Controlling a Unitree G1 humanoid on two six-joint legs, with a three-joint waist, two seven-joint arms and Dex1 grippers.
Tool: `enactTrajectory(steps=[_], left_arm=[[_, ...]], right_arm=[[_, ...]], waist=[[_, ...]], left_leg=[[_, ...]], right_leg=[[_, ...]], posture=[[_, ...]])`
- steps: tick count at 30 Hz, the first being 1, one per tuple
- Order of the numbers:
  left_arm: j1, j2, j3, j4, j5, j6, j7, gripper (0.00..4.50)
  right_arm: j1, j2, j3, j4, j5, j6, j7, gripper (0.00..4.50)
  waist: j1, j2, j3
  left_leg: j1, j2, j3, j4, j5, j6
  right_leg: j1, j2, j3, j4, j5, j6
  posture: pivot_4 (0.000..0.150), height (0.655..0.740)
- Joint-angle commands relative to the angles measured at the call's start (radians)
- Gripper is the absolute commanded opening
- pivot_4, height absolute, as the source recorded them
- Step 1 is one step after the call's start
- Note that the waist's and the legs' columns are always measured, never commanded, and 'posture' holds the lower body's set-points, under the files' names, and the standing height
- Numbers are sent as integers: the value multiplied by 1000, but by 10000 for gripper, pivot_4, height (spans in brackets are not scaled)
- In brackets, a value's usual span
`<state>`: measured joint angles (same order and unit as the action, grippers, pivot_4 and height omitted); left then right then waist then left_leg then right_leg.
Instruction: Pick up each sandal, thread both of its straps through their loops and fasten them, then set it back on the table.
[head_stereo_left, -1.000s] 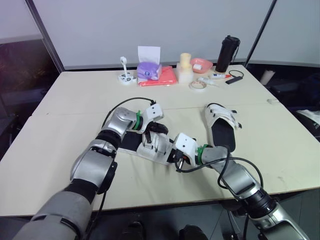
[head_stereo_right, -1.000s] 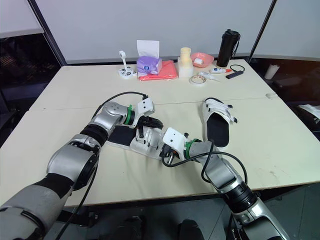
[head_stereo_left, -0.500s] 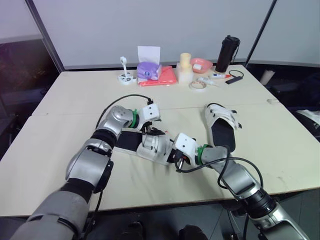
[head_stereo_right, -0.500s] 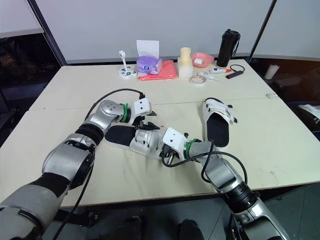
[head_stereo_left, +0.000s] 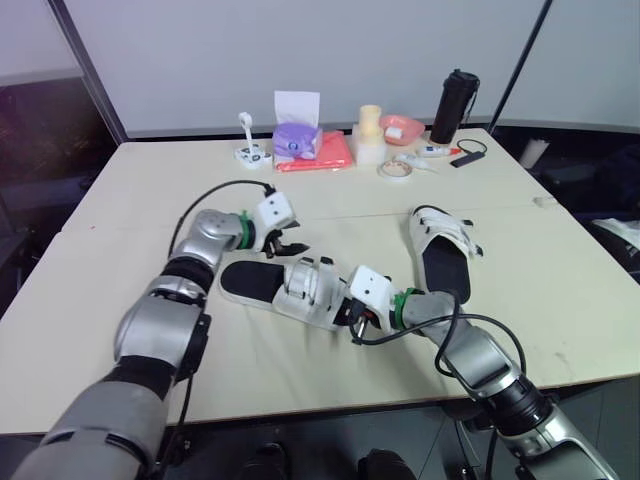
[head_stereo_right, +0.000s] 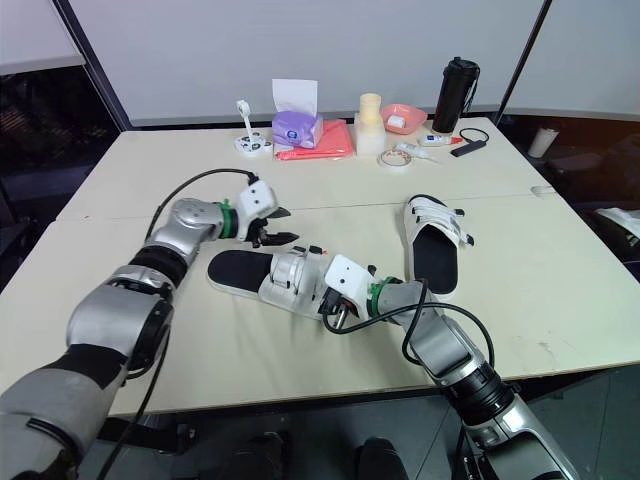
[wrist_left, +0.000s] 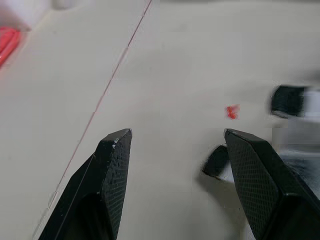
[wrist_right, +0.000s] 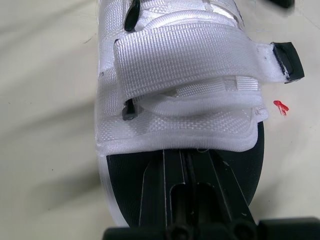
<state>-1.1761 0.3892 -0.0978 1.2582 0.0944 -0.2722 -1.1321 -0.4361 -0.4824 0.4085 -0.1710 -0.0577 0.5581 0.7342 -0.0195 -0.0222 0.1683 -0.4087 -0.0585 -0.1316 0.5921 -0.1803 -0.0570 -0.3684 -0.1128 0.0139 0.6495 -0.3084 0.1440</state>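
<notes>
White webbing over a black footbed: the near sandal (head_stereo_left: 290, 290) lies flat on the table (head_stereo_left: 520, 200) at mid-front, heel toward the robot's left and toe toward its right. The front strap (wrist_right: 190, 55) is folded across the upper, and its black tip (wrist_right: 287, 60) juts past the side. Beneath it a band of webbing bows up loose, so whether the fastening has seated cannot be told. Hazard one, by judgement, is that with nothing pressing on the strap the fold could spring open and pull back out of its loop. Hazard two is that the only hold is at the toe end, so a lift from there could let the long heel end swing or the shoe slide free. The right gripper (head_stereo_left: 347, 312) comes in low from the robot's right with its forearm near the tabletop. Its fingers (wrist_right: 165, 175) are drawn together over the footbed with the tips under the front lip of the white upper, and they appear clenched on the near sandal there. The left gripper (head_stereo_left: 288, 240) is off the shoe, poised over bare table just beyond its far long side. It is released, its jaws spread wide with nothing between them, and the arm is stretched forward and bent inward at the wrist. The second sandal (head_stereo_left: 440, 250) lies well apart on the robot's right, with its straps lying across its upper. Along the far edge stand a purple tissue box (head_stereo_left: 295, 140) and a black bottle (head_stereo_left: 455, 107).
</notes>
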Motion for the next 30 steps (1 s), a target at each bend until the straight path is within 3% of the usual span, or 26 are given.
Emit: enactTrajectory(steps=[1,8,15,21,30], left_arm=[[28,41,31,-67,-43,-46,-88,30355],[173,122,-11,-152,-1,-352,-128,30355],[186,125,-42,-109,55,-559,-10,30355],[168,105,-65,-80,85,-668,67,30355],[179,83,-76,-62,54,-756,4,30355]], right_arm=[[44,-18,45,111,-39,40,5,0],[33,-18,1,59,-9,68,13,0],[51,-41,-67,-79,47,163,33,0],[106,-92,-212,-365,210,353,76,0],[62,-163,-475,-612,488,623,100,0]], waist=[[1,0,0],[5,0,0],[16,0,0],[21,-1,1],[5,0,6]], left_leg=[[0,0,0,0,0,0],[0,0,0,0,0,0],[-3,0,-1,0,0,0],[-21,-3,-2,1,0,1],[-23,-2,-1,1,0,1]], right_leg=[[0,0,0,0,0,0],[-1,0,0,0,3,-5],[-3,-1,0,-2,3,-5],[-19,-2,-1,0,3,-4],[-21,-2,-2,2,3,-4]], posture=[[1500,7400],[1500,7400],[1500,7400],[1500,7400],[1500,7400]])
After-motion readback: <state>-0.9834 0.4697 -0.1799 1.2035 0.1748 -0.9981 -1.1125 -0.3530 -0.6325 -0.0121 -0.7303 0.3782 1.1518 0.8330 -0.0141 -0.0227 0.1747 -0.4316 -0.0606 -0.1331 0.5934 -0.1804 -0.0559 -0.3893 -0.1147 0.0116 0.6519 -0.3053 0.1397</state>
